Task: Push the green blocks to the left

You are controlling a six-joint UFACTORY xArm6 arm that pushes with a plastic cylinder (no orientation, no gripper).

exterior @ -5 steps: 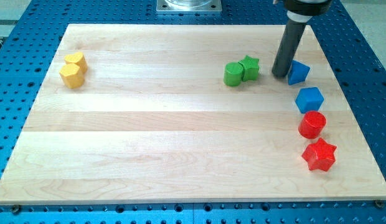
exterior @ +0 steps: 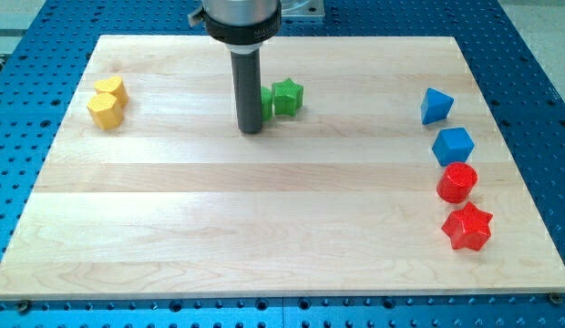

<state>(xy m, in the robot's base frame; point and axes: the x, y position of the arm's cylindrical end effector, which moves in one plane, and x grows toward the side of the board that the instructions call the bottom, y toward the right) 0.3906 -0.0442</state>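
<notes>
While camera view shows my tip (exterior: 252, 130) on left side of green blocks, push direction is blocked: green round block (exterior: 266, 102) half hidden behind rod, green star (exterior: 287, 96) touching its right. No jaws; bare rod only. Both sit upper centre of board (exterior: 264, 237); judge I must get round to their right.

2 green blocks (exterior: 281, 97), 2 yellow (exterior: 107, 102), 2 blue (exterior: 445, 126), 2 red (exterior: 462, 205); pale wooden board (exterior: 264, 228).

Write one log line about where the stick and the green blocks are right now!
tip on view's left of green pair | green star beside other green block, partly hidden by rod | yellow blocks far left
</notes>
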